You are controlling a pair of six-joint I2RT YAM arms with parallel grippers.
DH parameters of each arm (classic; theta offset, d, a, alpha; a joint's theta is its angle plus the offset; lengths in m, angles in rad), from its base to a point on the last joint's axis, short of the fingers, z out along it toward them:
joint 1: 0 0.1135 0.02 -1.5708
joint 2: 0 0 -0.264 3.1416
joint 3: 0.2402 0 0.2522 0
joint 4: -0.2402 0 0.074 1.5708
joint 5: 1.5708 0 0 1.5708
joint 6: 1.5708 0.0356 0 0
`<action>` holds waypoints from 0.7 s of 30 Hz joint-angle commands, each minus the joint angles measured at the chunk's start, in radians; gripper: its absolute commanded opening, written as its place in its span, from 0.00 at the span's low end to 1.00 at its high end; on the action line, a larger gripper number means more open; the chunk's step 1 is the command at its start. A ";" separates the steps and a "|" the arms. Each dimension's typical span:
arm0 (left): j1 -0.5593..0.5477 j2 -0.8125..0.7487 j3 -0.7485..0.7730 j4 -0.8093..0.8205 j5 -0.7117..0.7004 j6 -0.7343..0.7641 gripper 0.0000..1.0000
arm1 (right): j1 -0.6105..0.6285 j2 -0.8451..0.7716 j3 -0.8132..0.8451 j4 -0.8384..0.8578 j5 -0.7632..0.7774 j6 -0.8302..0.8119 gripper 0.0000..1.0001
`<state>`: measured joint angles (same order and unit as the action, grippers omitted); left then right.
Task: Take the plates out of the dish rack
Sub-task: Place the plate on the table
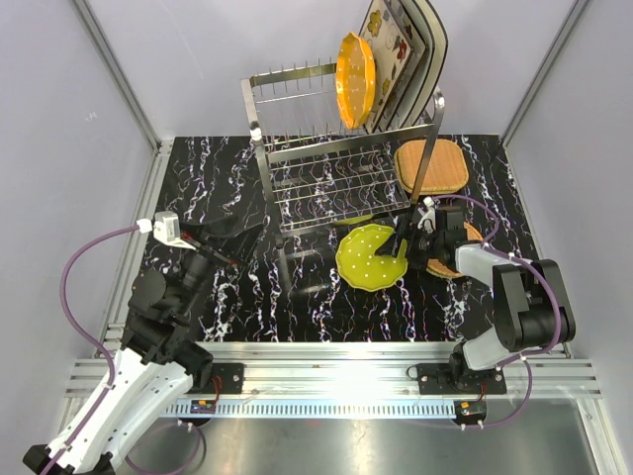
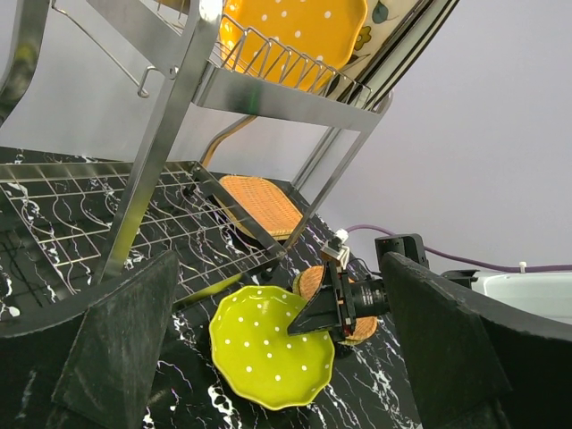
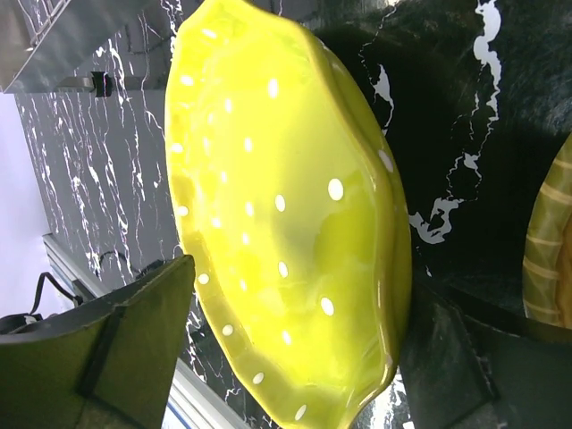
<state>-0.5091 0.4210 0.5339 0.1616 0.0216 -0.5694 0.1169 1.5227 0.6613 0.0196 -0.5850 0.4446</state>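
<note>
Just beside dish rack [image 1: 336, 148], right tool [image 1: 398, 259] sits open at yellow-green plate [image 1: 364, 259] rim.

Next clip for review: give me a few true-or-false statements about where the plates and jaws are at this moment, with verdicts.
1. The orange plate stands upright in the top tier of the dish rack. True.
2. The left gripper holds a plate. False: its jaws are open and empty.
3. The yellow-green plate sits in the rack. False: it is in front of the rack, at the open jaws of the right gripper.
4. The square cream plates are in the top tier. True.
</note>
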 commanded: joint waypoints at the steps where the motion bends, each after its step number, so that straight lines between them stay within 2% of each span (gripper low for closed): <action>1: 0.003 -0.011 0.000 0.033 -0.018 -0.003 0.99 | -0.002 -0.009 0.012 0.043 0.005 -0.017 0.92; 6: 0.003 -0.001 -0.002 0.042 -0.015 -0.004 0.99 | -0.003 -0.016 0.011 0.036 0.020 -0.021 1.00; 21: 0.004 0.009 0.003 0.041 -0.018 0.002 0.99 | 0.015 -0.004 0.041 -0.013 0.050 -0.084 1.00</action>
<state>-0.5091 0.4217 0.5339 0.1589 0.0212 -0.5735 0.1196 1.5227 0.6617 -0.0040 -0.5388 0.3981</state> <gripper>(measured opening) 0.985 0.994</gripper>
